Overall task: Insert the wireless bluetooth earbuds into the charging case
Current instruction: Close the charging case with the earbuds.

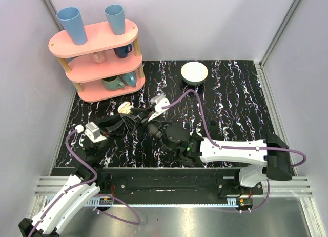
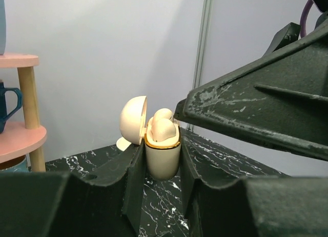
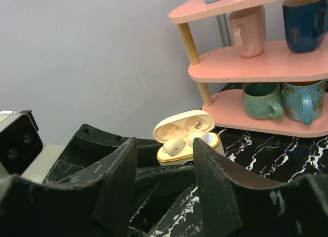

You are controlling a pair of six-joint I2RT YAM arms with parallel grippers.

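The cream charging case (image 2: 162, 164) stands upright, clamped between the fingers of my left gripper (image 2: 161, 160) a little above the table. Its lid (image 2: 132, 120) is hinged open. Both whitish earbuds (image 2: 164, 128) sit in its top. In the right wrist view the open case (image 3: 179, 156) shows one earbud (image 3: 174, 146) beside the other (image 3: 203, 138). My right gripper (image 3: 165, 145) is open and empty just in front of the case. In the top view the case (image 1: 124, 107) is at the left gripper (image 1: 130, 112), with the right gripper (image 1: 151, 114) close on its right.
A pink three-tier shelf (image 1: 97, 57) with blue cups and mugs stands at the back left, close behind the case. A white bowl (image 1: 195, 73) sits at the back centre. The shelf's mugs (image 3: 261, 99) are near in the right wrist view.
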